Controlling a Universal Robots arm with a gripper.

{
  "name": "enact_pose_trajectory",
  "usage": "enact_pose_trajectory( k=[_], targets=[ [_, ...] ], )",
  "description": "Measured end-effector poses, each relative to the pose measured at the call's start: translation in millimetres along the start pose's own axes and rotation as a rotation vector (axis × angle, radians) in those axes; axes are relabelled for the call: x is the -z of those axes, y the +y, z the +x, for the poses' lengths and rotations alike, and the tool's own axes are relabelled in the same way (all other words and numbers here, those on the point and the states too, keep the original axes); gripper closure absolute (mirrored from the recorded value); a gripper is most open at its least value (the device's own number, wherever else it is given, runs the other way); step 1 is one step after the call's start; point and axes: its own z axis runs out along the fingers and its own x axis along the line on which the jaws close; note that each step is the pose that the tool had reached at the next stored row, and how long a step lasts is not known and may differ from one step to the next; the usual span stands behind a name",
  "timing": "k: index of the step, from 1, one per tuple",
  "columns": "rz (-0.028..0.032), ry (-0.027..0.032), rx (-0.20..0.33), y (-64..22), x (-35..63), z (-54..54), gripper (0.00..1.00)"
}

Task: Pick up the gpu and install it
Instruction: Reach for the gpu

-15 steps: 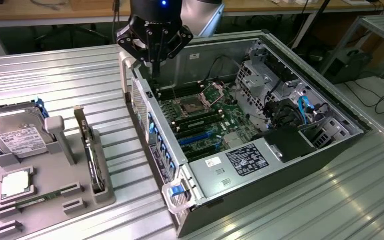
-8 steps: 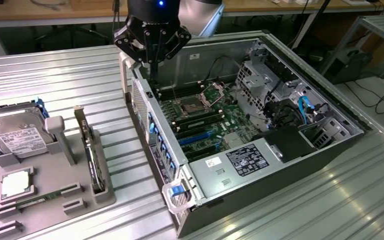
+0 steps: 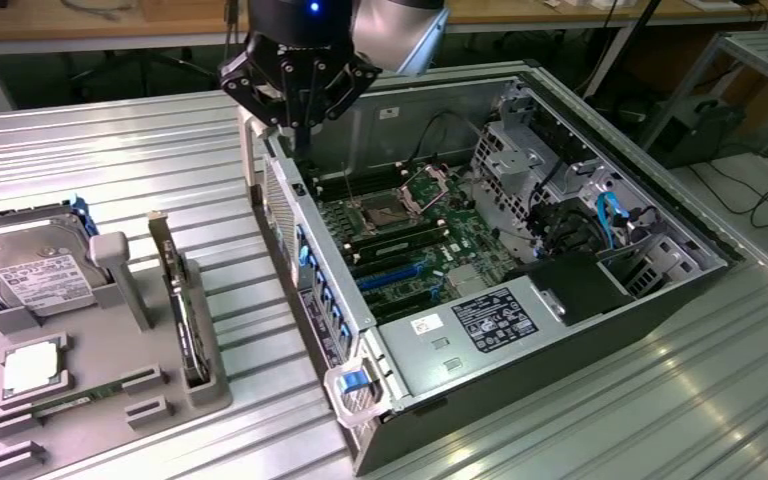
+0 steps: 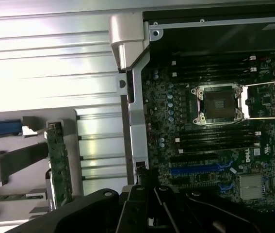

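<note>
One gpu [image 3: 179, 295], standing on edge in a slot of the grey holder tray [image 3: 104, 440]. The tray sits on the worktop [image 3: 131, 150] just beside the PC case [image 3: 284, 215], on the exterior view's left of it. Gpu is untouched, green board face visible from the wrist view.

Same tray, further from the case than the gpu:
- Hard drive [image 3: 40, 275], propped in its cradle.
- Processor chip [image 3: 31, 368], flat in a pocket.
- Memory stick [image 3: 71, 403], in a narrow slot.

Gripper [image 3: 301, 150] hangs over the case's far corner, at the wall on the tray side, well apart from the gpu. Fingers look closed, tips together, nothing in them.

Case lies on its side, open. Inside:
- Motherboard [image 3: 404, 235].
- CPU socket [image 3: 391, 212], empty with its frame flipped up, and memory slots on both sides of it.
- Blue expansion slots [image 3: 391, 275], bare.
- Blue cables [image 3: 611, 215], at the case side away from the tray.
</note>
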Motion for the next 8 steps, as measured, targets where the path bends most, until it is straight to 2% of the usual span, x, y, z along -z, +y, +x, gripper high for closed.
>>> enact_pose_trajectory(
  k=[8],
  targets=[
    [-0.0001, 0.0, 0.0, -1.0, 0.1, 4.9, 0.89]
  ],
)
